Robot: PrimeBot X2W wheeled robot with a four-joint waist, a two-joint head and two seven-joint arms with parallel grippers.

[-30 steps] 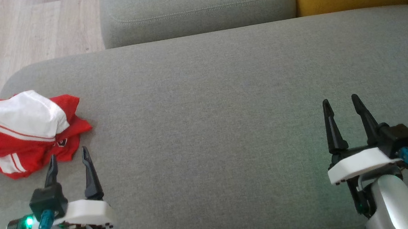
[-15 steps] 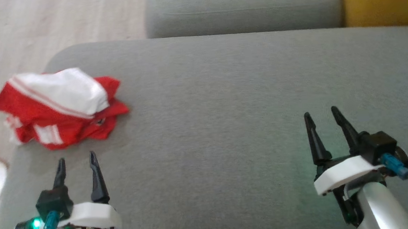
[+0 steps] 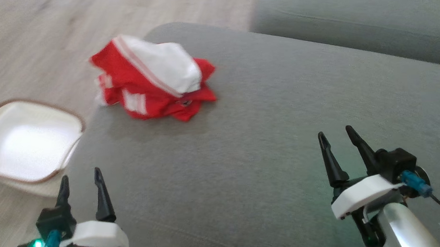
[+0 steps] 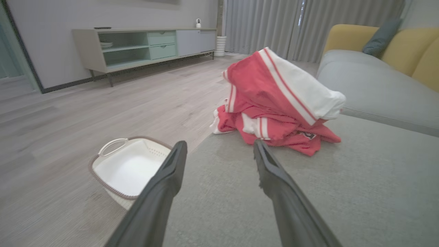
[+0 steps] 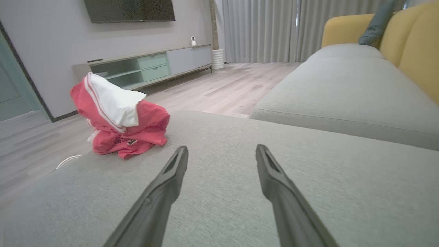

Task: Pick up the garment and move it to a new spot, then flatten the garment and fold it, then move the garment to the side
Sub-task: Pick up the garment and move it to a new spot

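Observation:
A crumpled red and white garment (image 3: 154,79) lies in a heap at the far left corner of the grey sofa seat (image 3: 269,135), partly over its edge. From the left wrist, the garment (image 4: 277,103) sits just beyond the fingertips; from the right wrist, the garment (image 5: 118,116) is farther off to the left. My left gripper (image 3: 80,178) hovers open at the seat's near left edge, nothing between its fingers. Over the seat's near right, my right gripper (image 3: 337,136) is open and holds nothing.
A white basket with a brown rim (image 3: 26,142) stands on the wooden floor (image 3: 30,48) left of the sofa, also in the left wrist view as the basket (image 4: 128,168). A second grey cushion (image 3: 361,11) lies beyond. A low cabinet (image 4: 144,46) lines the far wall.
The camera has swung left, so the garment now shows nearer the picture's centre and the basket has come into view. The garment lies as before; both grippers stay open.

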